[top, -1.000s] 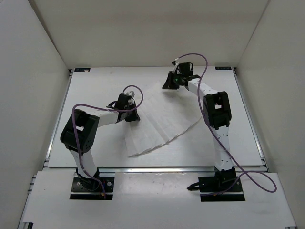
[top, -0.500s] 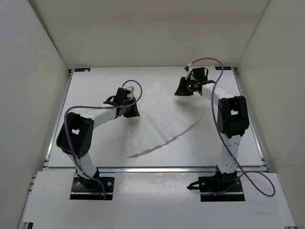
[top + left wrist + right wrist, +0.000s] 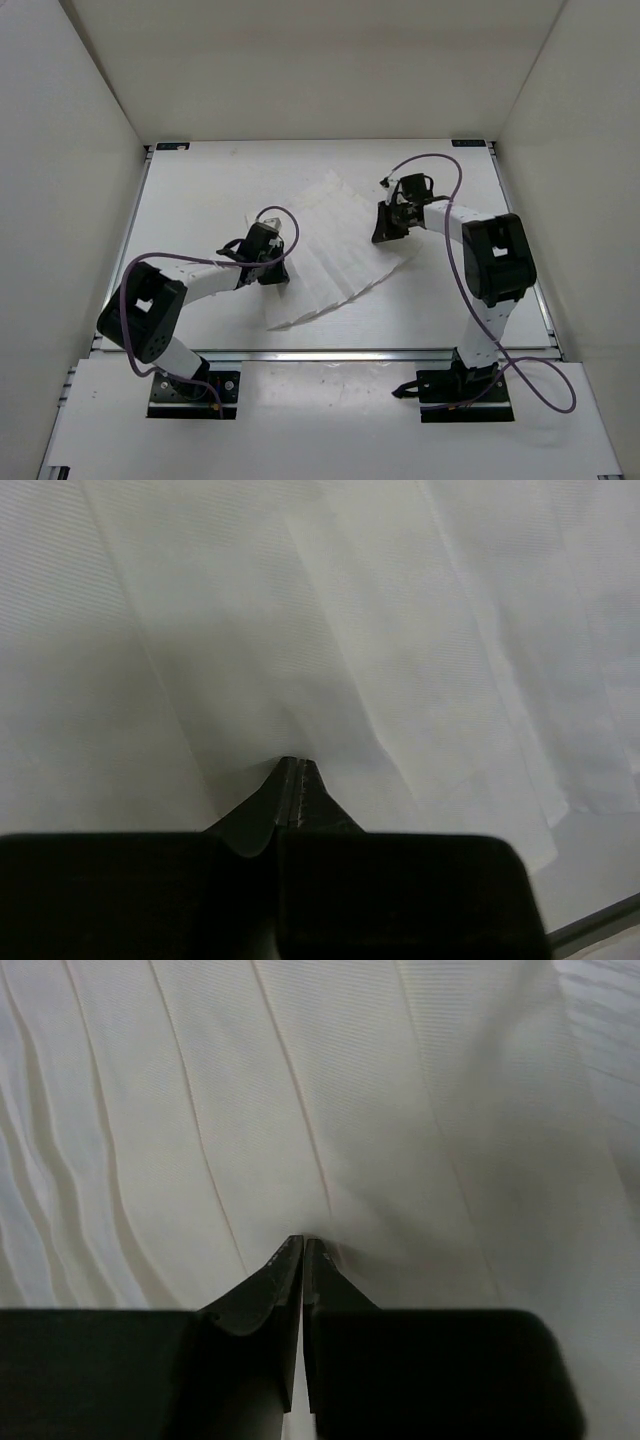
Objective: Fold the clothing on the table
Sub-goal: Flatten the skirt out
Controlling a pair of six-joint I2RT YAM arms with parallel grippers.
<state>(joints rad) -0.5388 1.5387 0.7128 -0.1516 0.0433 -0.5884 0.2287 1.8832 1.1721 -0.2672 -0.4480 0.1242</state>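
The clothing [image 3: 335,250] is a white pleated garment lying flat in the middle of the table [image 3: 195,190], fanning wider toward the near hem. My left gripper [image 3: 272,270] sits low at its left edge. In the left wrist view its jaws [image 3: 297,763] are shut, with a small ridge of the fabric [image 3: 400,630] pinched at the tips. My right gripper [image 3: 383,228] is down on the garment's right edge. There the tips [image 3: 303,1242] are pressed together on a pucker of the pleated cloth [image 3: 350,1090].
White upright walls [image 3: 80,150] close in the table on three sides. A metal rail [image 3: 330,353] runs along the near edge in front of the arm bases. Purple cables [image 3: 440,165] loop above both arms.
Both grippers opened and shut again. The left one swung away, then came back nearer along the left edge. The right one left the far corner and came nearer down the right edge.
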